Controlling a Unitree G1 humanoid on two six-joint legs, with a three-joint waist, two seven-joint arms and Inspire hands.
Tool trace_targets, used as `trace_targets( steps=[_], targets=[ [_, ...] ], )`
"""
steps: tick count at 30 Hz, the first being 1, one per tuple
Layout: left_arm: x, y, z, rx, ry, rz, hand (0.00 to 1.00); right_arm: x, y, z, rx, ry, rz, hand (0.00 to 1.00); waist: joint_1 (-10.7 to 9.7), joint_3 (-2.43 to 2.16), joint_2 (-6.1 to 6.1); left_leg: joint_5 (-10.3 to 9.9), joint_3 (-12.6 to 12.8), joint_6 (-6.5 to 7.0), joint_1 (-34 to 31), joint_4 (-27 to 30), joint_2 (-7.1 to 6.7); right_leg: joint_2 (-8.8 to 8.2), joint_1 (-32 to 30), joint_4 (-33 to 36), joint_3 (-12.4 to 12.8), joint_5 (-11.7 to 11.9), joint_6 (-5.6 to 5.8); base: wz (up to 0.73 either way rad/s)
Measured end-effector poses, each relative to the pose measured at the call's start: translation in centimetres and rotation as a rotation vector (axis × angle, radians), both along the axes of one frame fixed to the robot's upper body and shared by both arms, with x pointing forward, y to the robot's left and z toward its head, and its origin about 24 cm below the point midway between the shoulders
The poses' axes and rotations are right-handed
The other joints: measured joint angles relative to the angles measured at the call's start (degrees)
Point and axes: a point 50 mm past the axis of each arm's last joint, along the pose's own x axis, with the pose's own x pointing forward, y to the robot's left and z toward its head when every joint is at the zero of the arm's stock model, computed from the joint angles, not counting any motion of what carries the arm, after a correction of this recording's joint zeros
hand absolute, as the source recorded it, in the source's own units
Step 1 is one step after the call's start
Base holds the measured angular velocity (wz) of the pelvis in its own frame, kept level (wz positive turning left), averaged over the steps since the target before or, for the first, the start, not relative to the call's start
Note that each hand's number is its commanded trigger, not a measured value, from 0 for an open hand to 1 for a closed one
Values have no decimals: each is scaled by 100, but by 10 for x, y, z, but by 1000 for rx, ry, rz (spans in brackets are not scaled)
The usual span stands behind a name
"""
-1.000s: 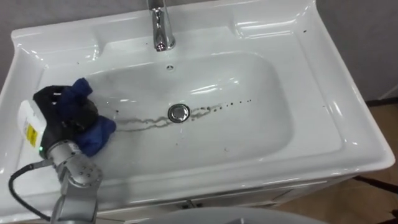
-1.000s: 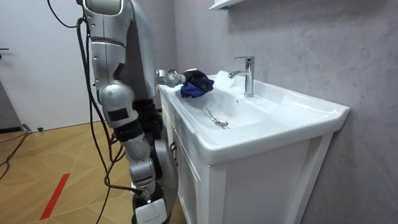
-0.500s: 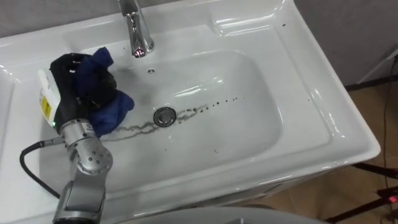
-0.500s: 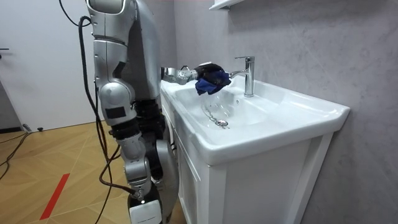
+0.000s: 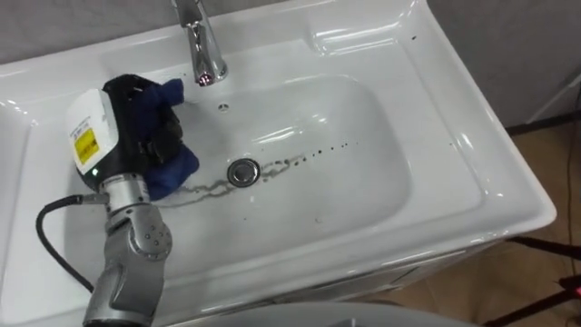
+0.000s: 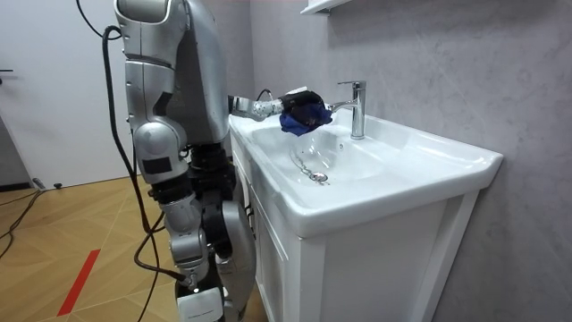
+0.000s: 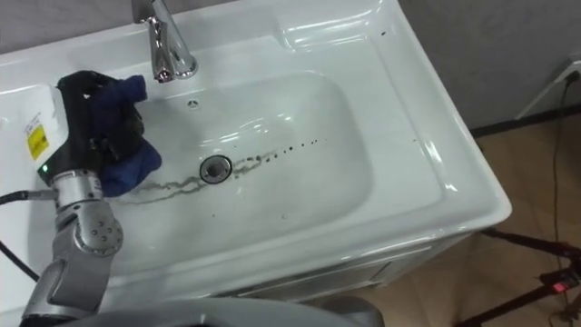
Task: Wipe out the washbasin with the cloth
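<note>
L hand point(image 5: 136, 123) clamped on blue cloth point(image 5: 174, 165), basin point(image 5: 381, 182) left side. Streak point(image 5: 204, 189) beside drain point(image 5: 242, 172) uncleared; est. most wiping left.

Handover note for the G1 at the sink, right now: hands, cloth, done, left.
Left hand: shut on the blue cloth, over the left side of the basin, near the faucet; contact with the bowl unclear.
Done: little, by the look of it. A dark streak runs from the cloth to the drain, with specks beyond.
Left: wipe the streak, the specks and the right half.
</note>
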Motion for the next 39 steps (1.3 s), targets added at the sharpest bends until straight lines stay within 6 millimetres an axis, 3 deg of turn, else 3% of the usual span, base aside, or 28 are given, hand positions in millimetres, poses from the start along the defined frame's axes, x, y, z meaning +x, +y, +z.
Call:
trace_targets(
  steps=[4,15,25,32,39],
  targets=[
    [-7,0,-22,-11,152,-10,100,-5,1,0,5,13,-3,0,-19,11,-16,0,8,0,4,0,0,2,-15,-17,9,-2,2,-1],
    [-26,8,-59,-7,401,-5,100,0,1,0,13,13,-2,0,5,9,-67,-2,174,3,-3,-7,4,29,-110,33,166,-1,6,-8],
    [-30,9,-65,-10,439,-4,100,5,-2,1,-15,1,30,0,-16,-21,-33,-2,180,3,7,-10,10,29,-78,34,132,1,5,1],
    [-30,11,-71,-4,466,-1,100,2,-3,1,-37,9,26,0,-95,-17,0,-2,184,3,40,-11,15,34,-84,75,142,-14,-6,0],
    [-27,13,-78,12,483,11,100,4,-4,1,-42,20,11,0,-70,-17,4,-3,260,5,111,-30,34,99,-98,175,334,-31,-12,-8]
  ],
)
